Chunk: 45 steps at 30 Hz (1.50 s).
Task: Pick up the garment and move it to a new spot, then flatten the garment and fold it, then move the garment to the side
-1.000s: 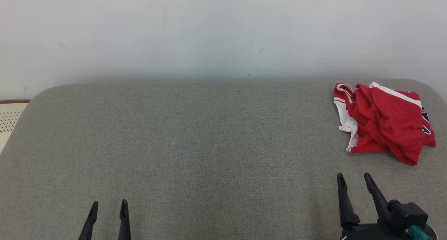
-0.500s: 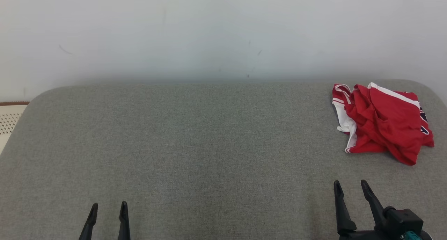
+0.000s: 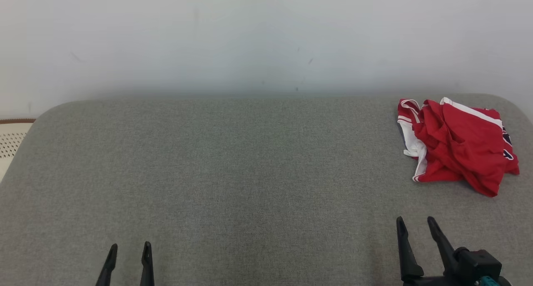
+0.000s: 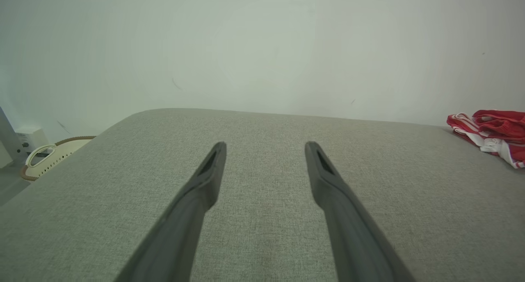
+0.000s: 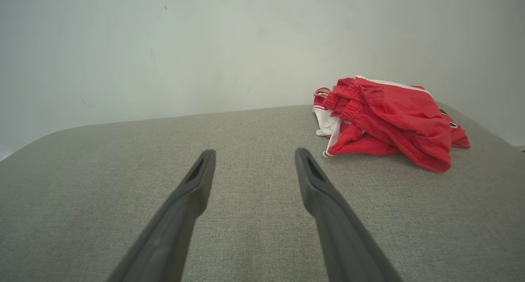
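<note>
The garment (image 3: 458, 146) is a red piece with white trim, lying crumpled at the far right of the grey padded surface (image 3: 250, 173). It also appears as the garment (image 5: 389, 118) ahead and to the right of my right gripper (image 5: 254, 157), and as the garment (image 4: 492, 132) at the right edge of the left wrist view. My right gripper (image 3: 415, 222) stands open near the front edge, well short of the cloth. My left gripper (image 3: 129, 248) is open at the lower left, and the same left gripper (image 4: 265, 147) has nothing between its fingers.
A pale wall (image 3: 266, 40) rises right behind the padded surface. A cream perforated basket (image 3: 10, 142) with a brown rim sits beyond the left edge. The surface's corners are rounded.
My right gripper has drawn back toward the front edge, slightly lower in the head view. The left gripper barely shifted. The garment lies where it was.
</note>
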{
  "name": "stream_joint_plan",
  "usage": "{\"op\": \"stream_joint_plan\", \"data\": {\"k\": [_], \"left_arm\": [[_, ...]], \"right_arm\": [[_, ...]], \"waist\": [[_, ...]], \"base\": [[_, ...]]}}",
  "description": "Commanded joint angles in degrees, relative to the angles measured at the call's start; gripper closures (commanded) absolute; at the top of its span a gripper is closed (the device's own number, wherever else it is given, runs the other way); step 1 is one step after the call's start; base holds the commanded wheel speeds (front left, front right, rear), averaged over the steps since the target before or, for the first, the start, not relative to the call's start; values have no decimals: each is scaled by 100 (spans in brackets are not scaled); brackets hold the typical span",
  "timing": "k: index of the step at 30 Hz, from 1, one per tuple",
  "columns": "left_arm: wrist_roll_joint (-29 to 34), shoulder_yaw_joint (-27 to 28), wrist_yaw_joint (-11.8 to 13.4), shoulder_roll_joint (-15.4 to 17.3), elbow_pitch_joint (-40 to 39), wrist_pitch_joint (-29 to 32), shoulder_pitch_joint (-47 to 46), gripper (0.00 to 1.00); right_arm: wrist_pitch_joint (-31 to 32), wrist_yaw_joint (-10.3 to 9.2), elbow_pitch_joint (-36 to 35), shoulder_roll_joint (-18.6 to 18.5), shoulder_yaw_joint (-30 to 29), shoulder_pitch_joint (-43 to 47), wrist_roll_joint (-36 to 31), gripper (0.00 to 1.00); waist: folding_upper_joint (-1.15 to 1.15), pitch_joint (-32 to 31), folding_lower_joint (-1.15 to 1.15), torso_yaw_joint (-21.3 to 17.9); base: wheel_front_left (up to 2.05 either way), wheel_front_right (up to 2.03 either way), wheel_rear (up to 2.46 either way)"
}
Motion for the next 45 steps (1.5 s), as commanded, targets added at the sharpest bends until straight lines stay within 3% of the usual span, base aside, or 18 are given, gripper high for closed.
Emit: {"op": "stream_joint_plan", "data": {"k": [1, 5, 21, 45], "left_arm": [[-2, -4, -1, 0, 6, 1, 1, 100], [-60, -54, -5, -72, 176, 7, 71, 100], [-1860, 24, -298, -85, 389, 315, -74, 100], [-3981, 136, -678, -125, 699, 705, -258, 100]], "right_arm": [[0, 0, 10, -1, 2, 3, 7, 100], [3, 0, 189, -4, 8, 79, 66, 100], [169, 0, 319, -170, -156, -18, 2070, 100], [425, -1, 490, -306, -417, -133, 4393, 100]], "waist": [[0, 3, 0, 1], [0, 5, 1, 3], [0, 20, 1, 27], [0, 43, 1, 64]], "base": [[0, 0, 0], [0, 0, 0], [0, 0, 0], [0, 0, 0]]}}
